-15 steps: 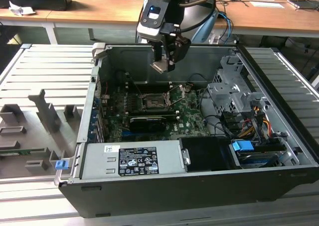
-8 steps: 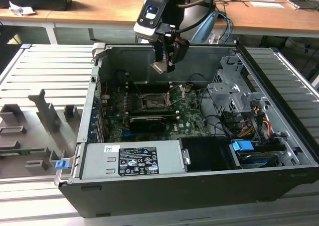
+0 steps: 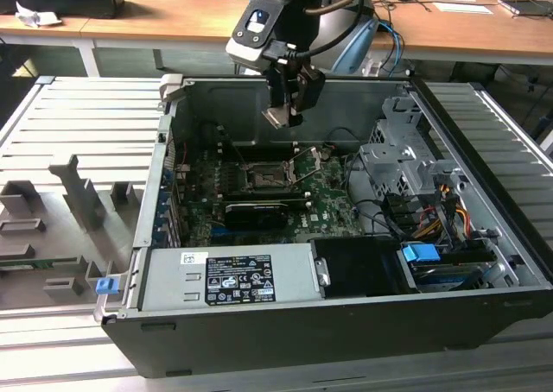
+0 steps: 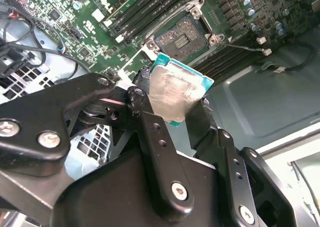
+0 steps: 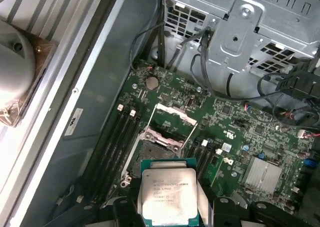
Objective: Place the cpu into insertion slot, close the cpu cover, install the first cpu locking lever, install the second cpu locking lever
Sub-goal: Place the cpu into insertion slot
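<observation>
Your jaws are clenched on the cpu [image 4: 176, 89]. In the second wrist view one black finger [image 4: 150, 129] presses one edge of the chip and the other finger [image 4: 204, 121] presses the opposite edge. The pale metal face sits between them, and the teal border juts out past the fingertips. In the first wrist view the cpu [image 5: 169, 193] sits squarely between the two fingers with its printed face to the camera.

In the exterior view you'll see the cpu [image 3: 278, 116] held in the air inside the open case [image 3: 259, 340], well clear of the motherboard [image 3: 333, 204]. It hangs above the slot [image 3: 266, 178] and touches nothing but the jaws.

The slot [image 5: 150, 152] is bare, its dark pin field exposed in both wrist views [image 4: 182, 37]. The cover [image 5: 176, 113] is swung back off it, just beside the slot's far edge.
</observation>
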You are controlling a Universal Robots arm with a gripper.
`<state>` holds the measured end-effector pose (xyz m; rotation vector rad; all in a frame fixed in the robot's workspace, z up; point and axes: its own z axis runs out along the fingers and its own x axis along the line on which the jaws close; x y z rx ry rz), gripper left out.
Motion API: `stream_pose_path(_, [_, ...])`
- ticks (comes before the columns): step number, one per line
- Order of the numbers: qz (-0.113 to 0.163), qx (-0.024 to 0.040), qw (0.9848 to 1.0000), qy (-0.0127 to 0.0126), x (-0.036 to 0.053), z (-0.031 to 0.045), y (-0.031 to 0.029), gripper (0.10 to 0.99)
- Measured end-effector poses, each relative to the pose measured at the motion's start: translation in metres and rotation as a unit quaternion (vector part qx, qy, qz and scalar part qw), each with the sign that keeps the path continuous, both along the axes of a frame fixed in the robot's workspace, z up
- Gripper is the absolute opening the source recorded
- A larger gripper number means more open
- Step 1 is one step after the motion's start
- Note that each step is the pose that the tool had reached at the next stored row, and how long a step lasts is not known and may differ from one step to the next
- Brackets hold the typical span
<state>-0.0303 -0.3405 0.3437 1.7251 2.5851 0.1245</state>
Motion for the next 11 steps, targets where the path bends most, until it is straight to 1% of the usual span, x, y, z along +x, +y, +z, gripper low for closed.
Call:
stream_pose_path(4, [-0.020,0.0000,0.9998,0.0000,0.0000,-0.0005,0.0000,0.525])
stream_pose_path(7, [-0.037,-0.0005,0.9993,0.0000,0.0000,-0.0012,0.0000,0.525])
stream_pose_path(8, [-0.052,-0.0005,0.9986,0.0000,0.0000,-0.0017,0.0000,0.525])
stream_pose_path(11, [-0.076,-0.0005,0.9971,0.0000,0.0000,-0.0026,0.0000,0.525])
